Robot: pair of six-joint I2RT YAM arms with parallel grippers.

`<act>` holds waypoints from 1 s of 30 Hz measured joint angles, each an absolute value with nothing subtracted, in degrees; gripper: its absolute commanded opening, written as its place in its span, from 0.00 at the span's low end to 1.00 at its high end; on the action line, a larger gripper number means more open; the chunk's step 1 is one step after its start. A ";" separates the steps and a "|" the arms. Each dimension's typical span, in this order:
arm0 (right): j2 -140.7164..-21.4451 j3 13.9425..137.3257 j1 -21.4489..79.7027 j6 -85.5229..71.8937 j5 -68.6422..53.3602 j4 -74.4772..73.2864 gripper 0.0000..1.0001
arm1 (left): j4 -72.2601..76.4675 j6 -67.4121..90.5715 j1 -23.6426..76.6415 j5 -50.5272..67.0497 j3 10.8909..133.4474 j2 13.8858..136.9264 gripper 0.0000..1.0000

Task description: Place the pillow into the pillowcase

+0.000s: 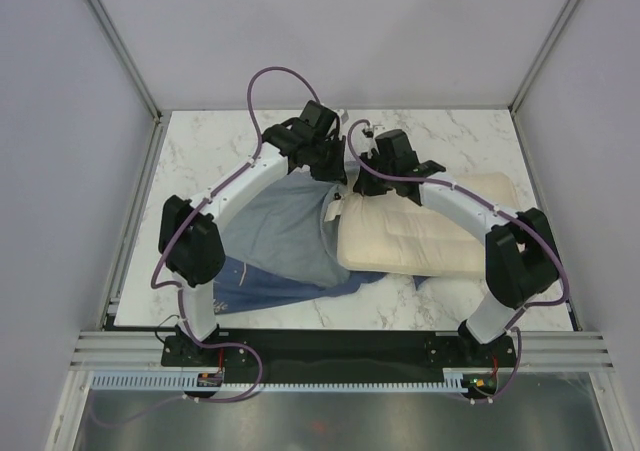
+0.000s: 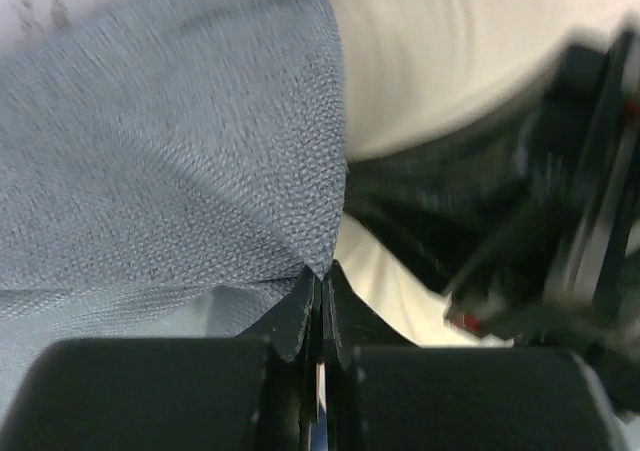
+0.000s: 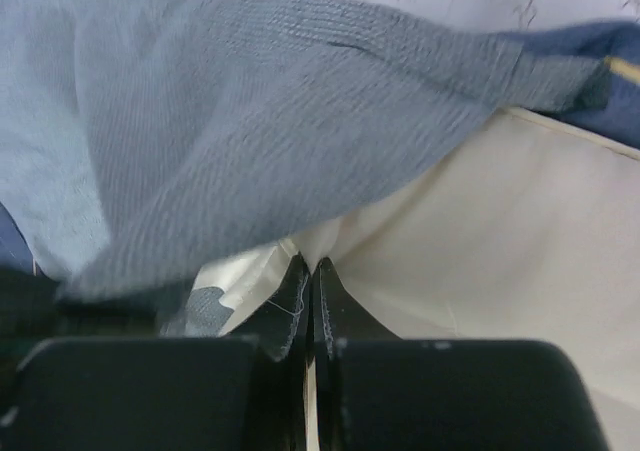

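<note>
The cream pillow [image 1: 420,236] lies across the right half of the table, its left end at the mouth of the blue pillowcase [image 1: 280,236]. The pillowcase lies left of it, its grey-blue inside showing. My left gripper [image 1: 333,167] is shut on the pillowcase's edge [image 2: 200,141] by the pillow's far left corner. My right gripper [image 1: 368,183] is shut on the pillow's corner cloth [image 3: 500,241], with the pillowcase [image 3: 250,101] draped just above it. The pillow also shows in the left wrist view [image 2: 450,41].
The marble table [image 1: 200,151] is bounded by grey walls on three sides and a metal rail [image 1: 340,346] at the near edge. The right arm's elbow [image 1: 520,256] stands over the pillow's right end. The left arm's elbow [image 1: 190,241] stands over the pillowcase's left edge.
</note>
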State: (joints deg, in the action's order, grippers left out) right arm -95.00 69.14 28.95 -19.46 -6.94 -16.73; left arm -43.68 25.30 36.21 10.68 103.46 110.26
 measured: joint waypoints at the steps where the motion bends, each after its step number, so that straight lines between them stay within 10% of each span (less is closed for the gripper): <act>1: -96.20 70.78 27.90 -19.49 -7.88 -16.71 0.00 | -43.57 25.36 36.49 10.94 102.91 109.62 0.02; 14: -102.41 78.26 20.53 -21.58 -16.75 -16.47 0.02 | -40.58 25.93 37.52 14.63 96.57 105.06 0.02; 20: -108.84 79.79 19.94 -24.84 -18.35 -16.25 0.63 | -40.32 25.98 37.17 18.15 99.09 107.13 0.02; 30: -77.41 58.81 20.51 -20.73 -11.20 -14.02 0.98 | -41.15 27.97 34.24 20.01 105.41 113.21 0.02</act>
